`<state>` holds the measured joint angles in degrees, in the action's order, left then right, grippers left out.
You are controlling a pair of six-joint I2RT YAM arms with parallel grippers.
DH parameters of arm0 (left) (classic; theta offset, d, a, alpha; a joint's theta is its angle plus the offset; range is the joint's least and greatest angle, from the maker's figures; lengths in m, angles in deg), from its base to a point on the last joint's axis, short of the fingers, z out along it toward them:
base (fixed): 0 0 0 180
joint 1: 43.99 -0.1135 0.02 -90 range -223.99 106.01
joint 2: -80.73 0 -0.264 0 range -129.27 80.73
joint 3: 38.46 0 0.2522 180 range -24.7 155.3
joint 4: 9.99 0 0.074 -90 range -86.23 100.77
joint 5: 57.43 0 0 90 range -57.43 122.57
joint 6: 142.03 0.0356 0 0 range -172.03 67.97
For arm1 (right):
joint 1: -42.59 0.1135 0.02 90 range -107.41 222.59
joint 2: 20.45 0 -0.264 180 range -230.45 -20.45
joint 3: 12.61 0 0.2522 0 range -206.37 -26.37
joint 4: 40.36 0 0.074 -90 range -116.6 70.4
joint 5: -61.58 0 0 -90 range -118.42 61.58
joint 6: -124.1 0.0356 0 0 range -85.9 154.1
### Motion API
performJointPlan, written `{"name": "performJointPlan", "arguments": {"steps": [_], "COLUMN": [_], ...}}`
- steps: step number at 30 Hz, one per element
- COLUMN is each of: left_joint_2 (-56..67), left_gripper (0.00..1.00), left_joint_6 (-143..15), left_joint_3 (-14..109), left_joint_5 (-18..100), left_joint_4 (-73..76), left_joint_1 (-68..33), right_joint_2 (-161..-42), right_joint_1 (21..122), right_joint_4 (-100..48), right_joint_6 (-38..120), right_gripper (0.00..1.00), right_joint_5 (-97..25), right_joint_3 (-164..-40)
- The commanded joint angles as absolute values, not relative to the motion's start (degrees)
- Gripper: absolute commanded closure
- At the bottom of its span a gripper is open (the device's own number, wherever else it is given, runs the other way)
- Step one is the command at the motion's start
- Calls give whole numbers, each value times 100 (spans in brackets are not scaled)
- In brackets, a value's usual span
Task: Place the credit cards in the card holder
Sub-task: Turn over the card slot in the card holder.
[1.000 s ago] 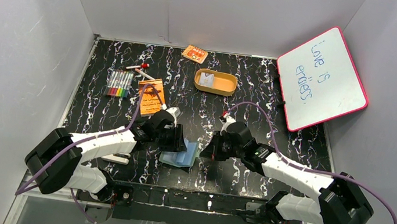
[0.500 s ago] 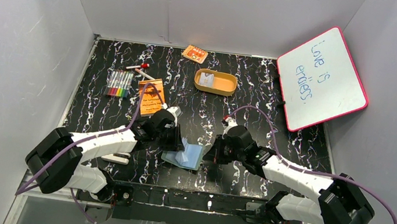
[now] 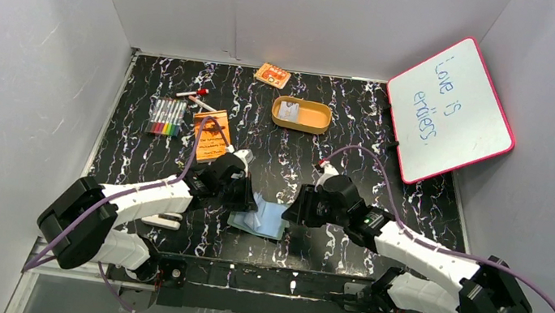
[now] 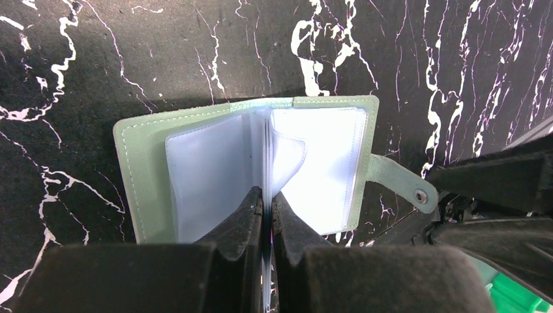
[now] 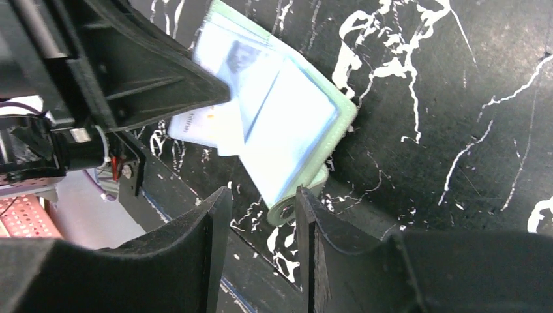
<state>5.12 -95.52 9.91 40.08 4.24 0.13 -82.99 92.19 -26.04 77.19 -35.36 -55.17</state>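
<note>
Card holder lies open at 6 o'clock on table. Left gripper clamps its centre pocket leaves; right gripper jaws stand apart astride snap tab. Hold your pinch firm; expose one pocket mouth.

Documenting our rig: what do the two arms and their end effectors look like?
The left arm and right arm each have white link shells, black joint housings and a looping purple cable. The left end effector and right end effector each carry two matte black, wedge-shaped fingers.
</note>
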Motion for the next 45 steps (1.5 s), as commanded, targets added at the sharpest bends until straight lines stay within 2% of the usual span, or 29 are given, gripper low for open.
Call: {"name": "performJointPlan", "arguments": {"steps": [1,7,16,17,18,22,24,26,30,34,37,40,43,45], "left_joint_2": [519,567,622,662,709,975,1130,1296,1701,1966,1920,1549,1084,893], "left_gripper": [100,100,100,98,93,56,43,37,34,34,39,57,80,89], "left_joint_6": [-9597,-9694,-9855,-9864,-9875,-9893,-9885,-9863,-9857,-9890,-9913,-9961,-9988,-10019], "left_joint_3": [1104,1010,855,841,827,831,919,1027,1234,1494,1555,1514,1388,1166], "left_joint_5": [4058,3962,3854,3822,3786,3604,3469,3388,3336,3172,3590,4048,4170,4102], "left_joint_4": [466,448,478,515,549,740,919,1120,1439,1502,1111,672,514,417], "left_joint_1": [30,30,31,31,30,31,23,23,22,22,22,22,23,16], "right_joint_2": [-8159,-9060,-10468,-10533,-10580,-10763,-10847,-10926,-10998,-11042,-11072,-11089,-11074,-11040], "right_joint_1": [9360,9417,9436,9443,9447,9452,9445,9450,9462,9462,9462,9462,9462,9457], "right_joint_4": [-2774,-3551,-4200,-4187,-4137,-3912,-3876,-3875,-3899,-3873,-3866,-3848,-3784,-3731], "right_joint_6": [7571,7883,8209,8201,8174,8084,8070,8073,8069,8034,8017,8004,7988,7968], "right_gripper": [54,67,70,70,70,71,71,72,72,72,73,73,73,73], "right_joint_5": [-3598,-4158,-4448,-4421,-4389,-4309,-4289,-4284,-4263,-4244,-4223,-4196,-4126,-4070], "right_joint_3": [-5993,-6175,-6247,-6260,-6291,-6388,-6398,-6400,-6405,-6448,-6469,-6473,-6465,-6448]}}
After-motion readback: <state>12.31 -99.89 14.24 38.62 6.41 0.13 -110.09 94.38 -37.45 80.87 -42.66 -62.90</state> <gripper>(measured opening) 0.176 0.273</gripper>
